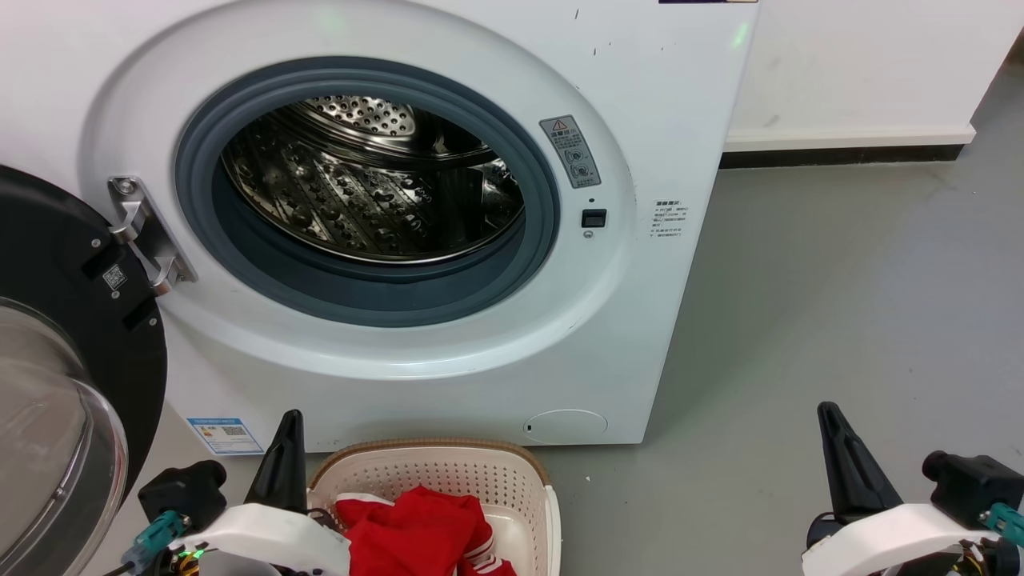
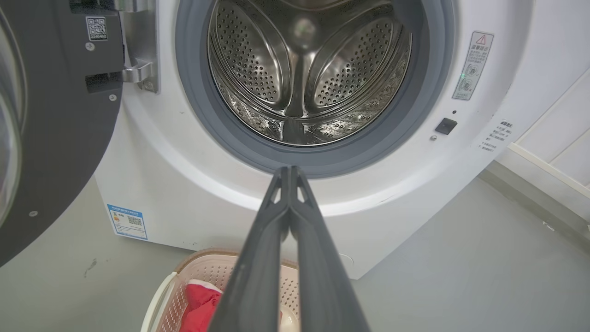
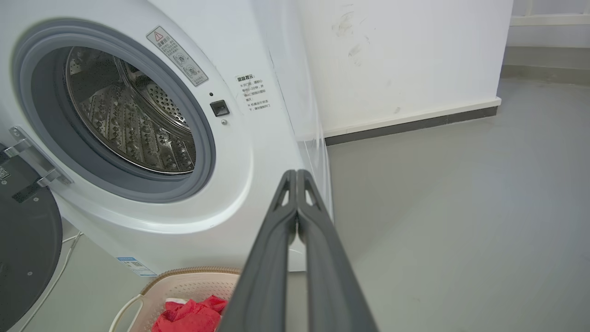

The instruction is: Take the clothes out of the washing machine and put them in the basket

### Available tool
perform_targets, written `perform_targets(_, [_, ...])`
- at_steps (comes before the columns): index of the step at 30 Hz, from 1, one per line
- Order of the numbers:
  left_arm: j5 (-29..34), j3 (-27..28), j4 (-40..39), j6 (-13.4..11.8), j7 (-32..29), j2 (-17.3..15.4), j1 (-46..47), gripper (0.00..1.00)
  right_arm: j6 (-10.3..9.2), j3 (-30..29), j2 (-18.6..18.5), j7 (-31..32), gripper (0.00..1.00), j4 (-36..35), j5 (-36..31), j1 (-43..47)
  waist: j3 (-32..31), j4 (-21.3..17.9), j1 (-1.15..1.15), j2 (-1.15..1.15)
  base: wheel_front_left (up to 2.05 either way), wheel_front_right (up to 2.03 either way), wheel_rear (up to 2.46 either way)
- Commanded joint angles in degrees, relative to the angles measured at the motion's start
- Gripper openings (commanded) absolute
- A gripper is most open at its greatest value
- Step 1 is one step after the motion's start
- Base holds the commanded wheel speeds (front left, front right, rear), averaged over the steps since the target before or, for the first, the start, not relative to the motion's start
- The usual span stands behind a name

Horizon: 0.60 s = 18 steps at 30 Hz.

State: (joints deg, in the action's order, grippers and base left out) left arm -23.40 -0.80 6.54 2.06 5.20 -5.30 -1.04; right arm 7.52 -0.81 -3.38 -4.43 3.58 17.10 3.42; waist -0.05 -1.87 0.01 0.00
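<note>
Standing open at far left, the porthole door (image 1: 48, 256) frames my view as my left gripper (image 1: 290, 420) hovers, fingers pressed together, just beside the basket (image 1: 448, 472). The clothes (image 1: 416, 528) lie heaped inside it, on the grey floor (image 1: 800, 320) before the washing machine (image 1: 448, 376) and its gleaming steel drum (image 1: 360, 200). At right, my right gripper (image 1: 828, 412) is likewise closed.

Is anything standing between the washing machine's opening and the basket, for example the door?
Nothing visible does. The door is swung open to the left, away from the opening. The basket stands open-topped on the floor before the washing machine, with the red clothes in it.
</note>
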Motion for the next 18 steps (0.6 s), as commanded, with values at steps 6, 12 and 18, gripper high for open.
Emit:
perform_targets(6, [-7.2,1.0,-0.1,0.8,-1.0,0.0,2.0,0.00,-0.01,-0.1,-0.7,0.7,0.00,0.4,8.4,-2.5,0.0,0.1,0.00,0.00,0.00,0.00,0.00])
perform_targets(12, [-12.7,1.5,0.6,1.2,-2.0,0.2,2.6,0.00,-0.01,-0.2,-0.8,1.3,0.00,1.2,14.7,-3.2,0.0,0.2,-0.01,0.00,0.00,0.00,0.00])
perform_targets(18, [-19.5,2.2,1.4,1.7,-3.1,0.5,3.2,0.00,-0.01,-0.5,-1.0,2.1,0.00,2.3,22.4,-4.0,0.0,0.3,-0.01,0.00,0.00,0.00,0.00])
